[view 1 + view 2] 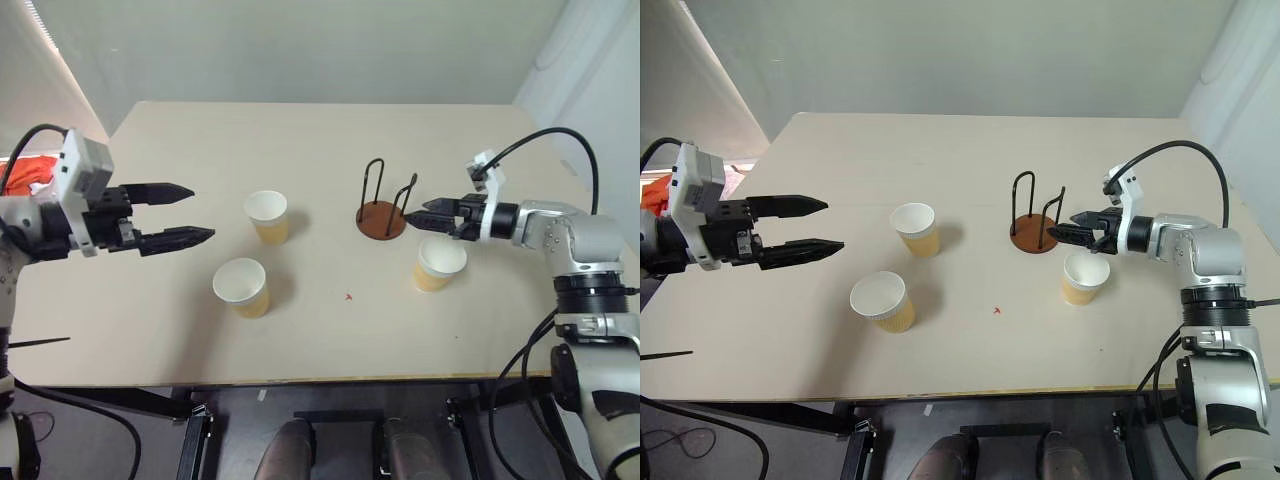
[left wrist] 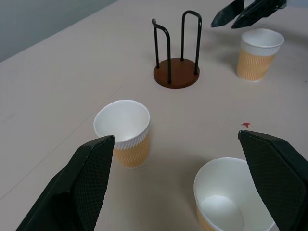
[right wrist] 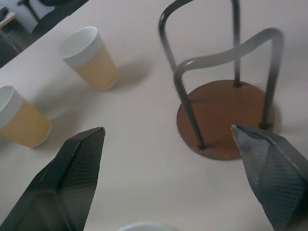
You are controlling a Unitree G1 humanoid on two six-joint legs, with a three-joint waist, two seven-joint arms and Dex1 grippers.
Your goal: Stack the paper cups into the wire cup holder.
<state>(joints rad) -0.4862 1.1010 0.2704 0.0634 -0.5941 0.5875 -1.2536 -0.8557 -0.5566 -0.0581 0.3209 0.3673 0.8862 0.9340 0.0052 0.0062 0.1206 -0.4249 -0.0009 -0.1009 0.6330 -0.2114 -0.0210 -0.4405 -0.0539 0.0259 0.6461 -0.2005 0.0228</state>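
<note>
Both end effectors, left [image 1: 190, 213] and right [image 1: 425, 217], gape wide, holding nothing.

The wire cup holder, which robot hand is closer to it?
Right. The right gripper hovers just beside the wire cup holder; the left gripper is far across the table, beyond two cups.

Pale beige table [image 1: 320, 330], matte top. On it: 3 paper cups, all upright and apart — far-left cup [image 1: 267, 216], near-left cup [image 1: 241, 286], right cup [image 1: 439, 264]. Wire cup holder [image 1: 383, 208] standing empty between far-left and right cups, nearer the right one. Tiny red mark [image 1: 348, 296] near mid-table.
</note>
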